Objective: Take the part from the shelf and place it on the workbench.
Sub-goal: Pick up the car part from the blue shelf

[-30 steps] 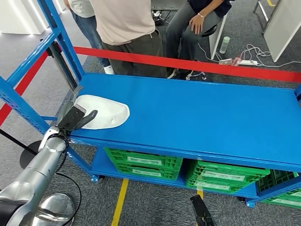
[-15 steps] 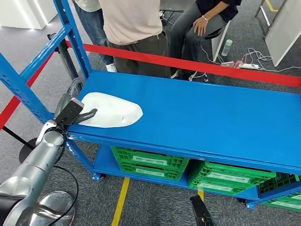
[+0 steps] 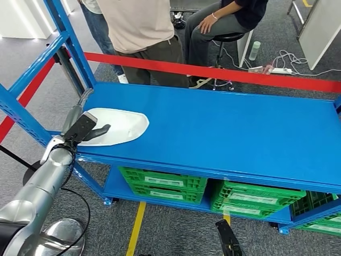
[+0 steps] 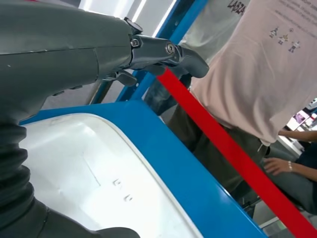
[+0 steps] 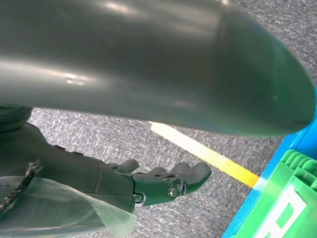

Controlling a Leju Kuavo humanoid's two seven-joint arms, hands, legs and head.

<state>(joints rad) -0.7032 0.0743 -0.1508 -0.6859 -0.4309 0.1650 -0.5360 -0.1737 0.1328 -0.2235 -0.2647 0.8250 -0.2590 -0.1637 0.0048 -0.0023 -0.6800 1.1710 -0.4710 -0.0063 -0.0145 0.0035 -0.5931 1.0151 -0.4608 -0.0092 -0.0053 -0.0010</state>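
The part (image 3: 116, 127) is a flat white teardrop-shaped shell lying at the left end of the blue shelf top (image 3: 225, 133). My left hand (image 3: 82, 129) is at the part's left end, its thumb reaching over the white surface. In the left wrist view the dark fingers (image 4: 164, 52) stretch out above the part (image 4: 93, 173) with a gap between, and the thumb (image 4: 75, 230) lies beside it; nothing is gripped. My right hand (image 5: 164, 183) hangs low over the grey floor, fingers spread and empty; its dark tip (image 3: 227, 240) pokes up at the head view's lower edge.
A red tape barrier (image 3: 209, 72) runs behind the shelf, with people standing and one seated (image 3: 225, 21) beyond it. A blue upright post (image 3: 68, 40) rises at the shelf's left corner. Green crates (image 3: 169, 184) fill the lower level. A yellow floor line (image 3: 136, 229) runs below.
The whole picture swayed right and back, so the camera moved. My left hand stays at the part's left end. The seated person shifted their legs.
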